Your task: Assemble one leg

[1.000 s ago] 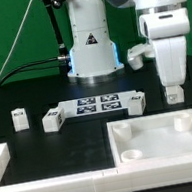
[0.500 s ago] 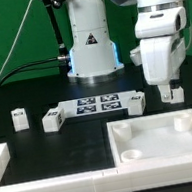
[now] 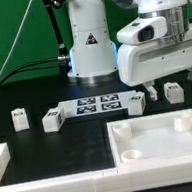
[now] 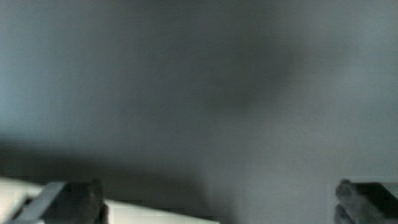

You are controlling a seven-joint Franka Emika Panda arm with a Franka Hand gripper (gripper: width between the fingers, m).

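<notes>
Four small white legs are on the black table. One leg (image 3: 173, 92) stands at the exterior view's right, beside the tray. The others are at the far left (image 3: 20, 118), left of the marker board (image 3: 53, 118) and right of it (image 3: 137, 101). My gripper (image 3: 174, 79) hangs just above the right leg, with the hand turned sideways. Its jaws are wide apart and hold nothing. The wrist view is blurred. It shows only two dark fingertips (image 4: 71, 203) with an empty gap at the gripper (image 4: 221, 205), and a pale corner (image 4: 25, 194) at one edge.
The large white tray (image 3: 118, 131) with corner sockets lies at the front right. The marker board (image 3: 98, 105) lies mid-table. A white rail (image 3: 1, 158) runs along the front left. The robot base (image 3: 88, 44) stands at the back.
My gripper was above the right leg. It has since come down slightly and the hand has swung sideways. The leg stays standing on the table.
</notes>
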